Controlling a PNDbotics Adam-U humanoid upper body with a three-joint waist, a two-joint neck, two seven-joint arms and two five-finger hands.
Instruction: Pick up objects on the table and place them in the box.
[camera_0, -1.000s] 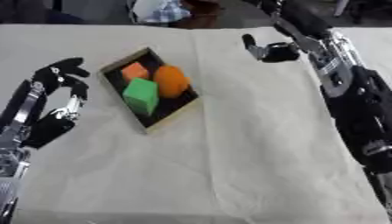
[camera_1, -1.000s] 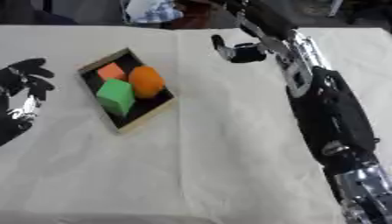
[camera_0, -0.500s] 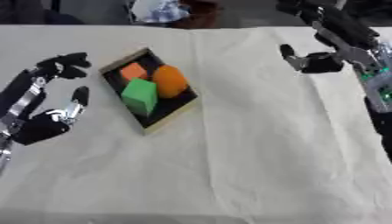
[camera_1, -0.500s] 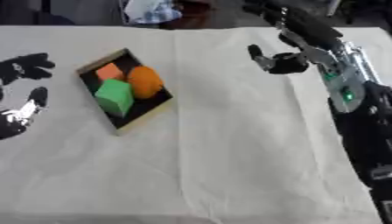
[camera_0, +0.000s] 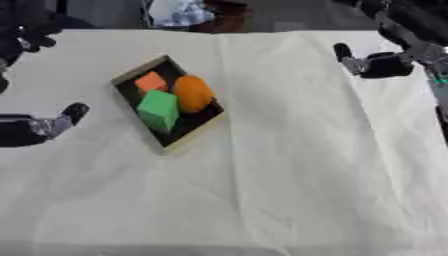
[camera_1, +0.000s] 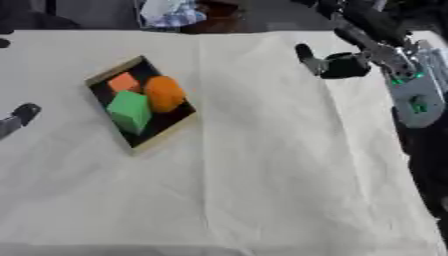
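- No brand, label or writing can be read on anything in view.
- The bench (camera_0: 289, 165) is covered by a cream cloth, matte and softly creased, with long folds running toward the near edge.
- A shallow rectangular box with a pale wooden rim and a black inside (camera_0: 203, 126) is set askew on the cloth, left of the middle.
- Three things are held inside the box: a small orange block with flat faces (camera_0: 150, 82) at the far corner, a smooth rounded orange ball-like thing (camera_0: 192, 93) beside it, and a green cube with sharp edges (camera_0: 159, 109) toward the near end.
- The green cube is seen touching the orange ball-like thing; the small orange block lies just beside both.
- The left robot hand (camera_0: 45, 124), black with silver parts, is seen at the left edge, well apart from the box; only a rounded dark fingertip and part of the hand show, and whether it is apart or together cannot be told.
- The right robot hand (camera_1: 337, 65), black and glossy, is held over the far right of the cloth, well apart from the box; one finger points left, its tip bent up, nothing is held in it, and the rest of the fingers cannot be made out.
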